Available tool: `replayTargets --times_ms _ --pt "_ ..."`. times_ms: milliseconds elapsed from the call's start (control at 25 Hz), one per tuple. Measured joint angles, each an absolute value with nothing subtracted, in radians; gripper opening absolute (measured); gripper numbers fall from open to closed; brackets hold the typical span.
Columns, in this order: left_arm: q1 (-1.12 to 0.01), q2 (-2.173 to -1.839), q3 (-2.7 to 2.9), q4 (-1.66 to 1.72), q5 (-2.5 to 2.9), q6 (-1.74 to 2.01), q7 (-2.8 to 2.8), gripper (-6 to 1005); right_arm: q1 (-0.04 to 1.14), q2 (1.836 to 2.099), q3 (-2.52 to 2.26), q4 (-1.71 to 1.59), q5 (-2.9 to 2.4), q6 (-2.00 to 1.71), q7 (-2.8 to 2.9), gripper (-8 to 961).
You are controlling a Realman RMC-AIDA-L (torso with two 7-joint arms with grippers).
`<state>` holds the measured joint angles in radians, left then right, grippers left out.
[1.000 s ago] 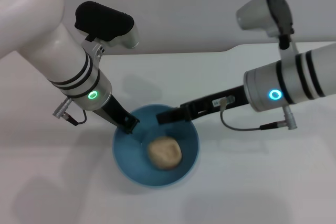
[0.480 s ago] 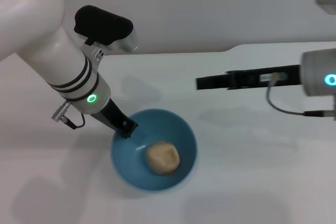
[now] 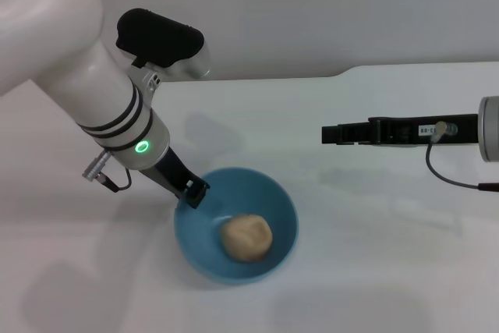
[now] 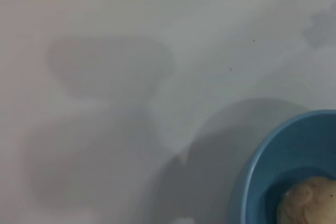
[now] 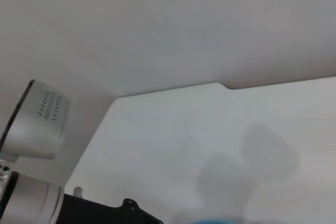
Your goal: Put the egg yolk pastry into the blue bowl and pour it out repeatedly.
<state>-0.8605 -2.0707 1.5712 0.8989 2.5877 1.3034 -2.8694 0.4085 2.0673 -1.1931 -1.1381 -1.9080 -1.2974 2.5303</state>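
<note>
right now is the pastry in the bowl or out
In: the egg yolk pastry lies inside the blue bowl, with the left claw at its rim.

Egg yolk pastry (image 4: 310, 203) inside blue bowl (image 4: 262, 166)

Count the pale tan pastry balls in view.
1. The small round pale tan egg yolk pastry lies inside the glossy light-blue bowl, with the left gripper at its rim. None elsewhere on the white table.
</note>
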Motion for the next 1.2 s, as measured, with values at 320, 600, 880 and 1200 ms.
replayTargets --times_ms 320,600,880,1200 --pt "-0.859 -2.071 1.585 0.899 2.588 1.267 -2.878 228 0.407 2.067 -1.182 -1.122 -1.908 -1.299 2.526 321" --pt "-0.855 -2.067 1.578 0.933 2.588 1.249 -2.878 422 0.406 2.067 -1.163 -1.115 -1.908 -1.299 2.526 321" --pt "-0.807 -2.062 1.575 1.026 2.59 1.177 -2.87 606 0.396 2.066 -1.138 -1.099 -1.908 -1.299 2.525 321" --pt "-0.653 -2.061 1.565 1.173 2.589 0.929 -2.868 676 0.377 2.055 -1.097 -1.055 -1.943 -1.289 2.529 321"
